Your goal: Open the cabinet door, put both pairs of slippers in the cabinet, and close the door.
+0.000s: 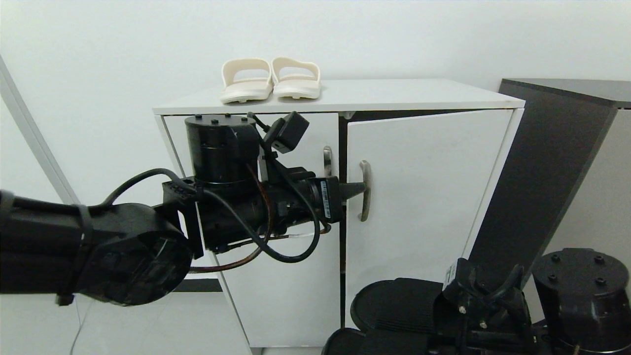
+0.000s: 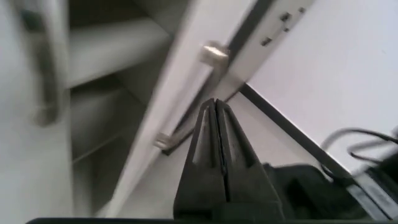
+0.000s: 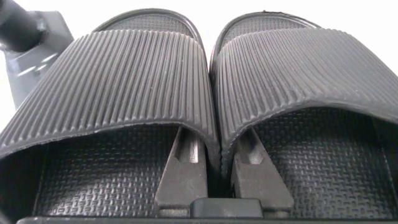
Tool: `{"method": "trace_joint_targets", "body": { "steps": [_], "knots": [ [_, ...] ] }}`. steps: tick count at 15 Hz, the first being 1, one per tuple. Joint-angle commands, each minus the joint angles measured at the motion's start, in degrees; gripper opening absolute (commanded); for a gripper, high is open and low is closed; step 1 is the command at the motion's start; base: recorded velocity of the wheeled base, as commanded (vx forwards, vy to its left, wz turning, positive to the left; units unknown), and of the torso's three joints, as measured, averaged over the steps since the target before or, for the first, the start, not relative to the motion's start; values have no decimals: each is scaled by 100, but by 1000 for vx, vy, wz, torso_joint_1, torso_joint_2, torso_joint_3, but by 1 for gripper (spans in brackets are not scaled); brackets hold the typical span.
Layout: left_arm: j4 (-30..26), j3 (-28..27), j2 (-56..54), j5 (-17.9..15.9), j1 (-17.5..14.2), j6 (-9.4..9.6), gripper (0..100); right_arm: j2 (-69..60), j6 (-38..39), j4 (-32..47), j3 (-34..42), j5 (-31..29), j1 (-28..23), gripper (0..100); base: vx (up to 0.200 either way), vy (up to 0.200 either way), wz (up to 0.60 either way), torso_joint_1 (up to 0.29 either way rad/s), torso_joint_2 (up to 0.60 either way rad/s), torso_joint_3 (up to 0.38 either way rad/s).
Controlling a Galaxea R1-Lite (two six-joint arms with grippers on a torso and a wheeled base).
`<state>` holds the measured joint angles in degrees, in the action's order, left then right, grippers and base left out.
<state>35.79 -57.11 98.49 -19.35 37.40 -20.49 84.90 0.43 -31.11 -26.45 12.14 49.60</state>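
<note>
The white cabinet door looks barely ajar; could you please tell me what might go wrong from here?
The left gripper is shut, with just its tip at the silver bar handle of the right-hand white cabinet door, so it may slip off. The right gripper pinches the pair of black ribbed slippers only by their adjoining strap edges; one could drop.
</note>
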Motion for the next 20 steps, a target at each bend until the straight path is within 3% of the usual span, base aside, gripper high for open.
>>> {"method": "trace_joint_targets", "body": {
  "steps": [1, 5, 7, 12, 15, 20],
  "knots": [
    [16, 157, -330, -8, 110, 1, 0, -78, -16, 0, 61, 60, 5, 0, 0, 0, 0, 0, 0, 0],
    [16, 622, -893, 10, 400, 1, 0, -131, -25, -53, 114, 69, 23, 0, 0, 0, 0, 0, 0, 0],
    [16, 816, -1156, 27, 400, 1, 0, -131, -69, -53, 167, 78, 93, 0, 0, 0, 0, 0, 0, 0],
    [174, 772, -893, 1, -66, -60, 0, -324, -341, -53, 334, 104, 234, 0, 0, 0, 0, 0, 0, 0],
    [648, 411, -216, 27, -163, -271, 0, -368, -341, -53, 343, 95, 348, 0, 0, 0, 0, 0, 0, 0],
    [657, -450, 637, 27, -154, -271, 0, -342, -341, -53, 413, 95, 427, 0, 0, 0, 0, 0, 0, 0]
  ]
}}
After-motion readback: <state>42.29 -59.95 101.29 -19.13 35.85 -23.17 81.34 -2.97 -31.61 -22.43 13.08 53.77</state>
